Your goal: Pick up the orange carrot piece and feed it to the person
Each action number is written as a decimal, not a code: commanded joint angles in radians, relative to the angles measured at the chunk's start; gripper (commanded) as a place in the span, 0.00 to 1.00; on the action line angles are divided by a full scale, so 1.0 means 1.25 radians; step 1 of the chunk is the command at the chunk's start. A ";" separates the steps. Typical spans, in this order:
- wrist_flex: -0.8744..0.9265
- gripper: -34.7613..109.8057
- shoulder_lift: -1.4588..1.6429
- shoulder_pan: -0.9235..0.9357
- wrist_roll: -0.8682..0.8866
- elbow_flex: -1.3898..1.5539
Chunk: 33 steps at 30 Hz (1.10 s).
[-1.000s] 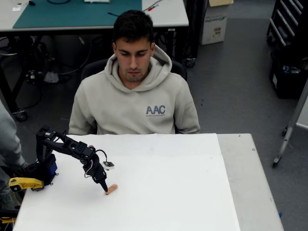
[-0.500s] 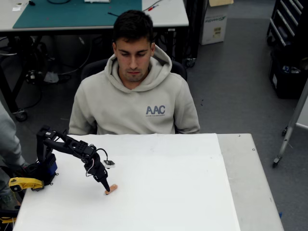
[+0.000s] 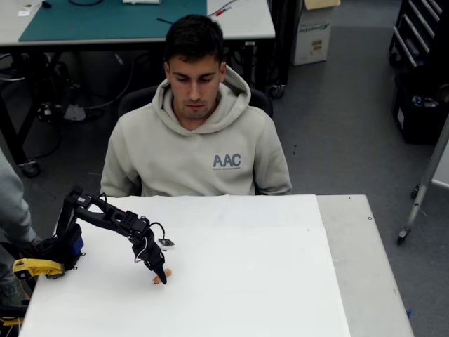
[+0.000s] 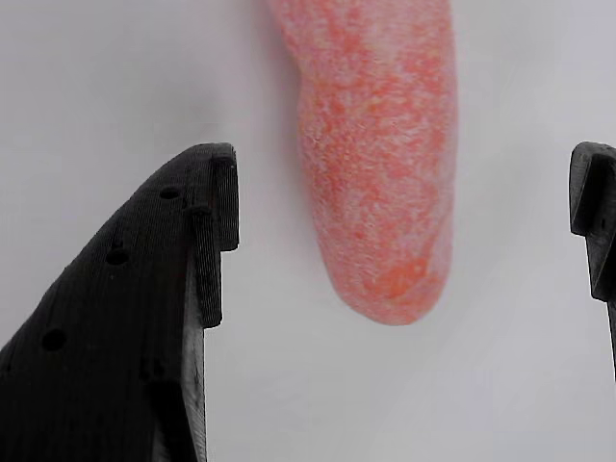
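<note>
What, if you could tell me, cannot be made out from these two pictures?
- Overhead view: the tool covers the middle of the orange carrot piece, so their contact is unclear.
- Wrist view: the carrot's far end is cut off by the top edge; the right finger by the right edge.
- Overhead view: the person's hands are hidden behind the table.

Arm black, base at left edge of counter (image 3: pixel 280 295) in overhead view, upper link rising, forearm reaching right and angled down. Hand (image 3: pixel 162 276) pointed at counter surface, tip low, at or just above it. Wrist view: fingers (image 4: pixel 144 318) spread wide apart, one each side of frame, nothing clamped between them.
</note>
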 commanded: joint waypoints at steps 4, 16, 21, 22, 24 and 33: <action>0.004 0.44 -0.005 0.011 -0.017 -0.045; 0.017 0.30 -0.087 0.025 -0.060 -0.043; 0.017 0.21 -0.121 0.055 -0.060 0.001; 0.017 0.21 -0.124 0.060 -0.060 0.023; 0.017 0.23 -0.114 0.066 -0.060 0.072; 0.016 0.23 -0.110 0.064 -0.060 0.152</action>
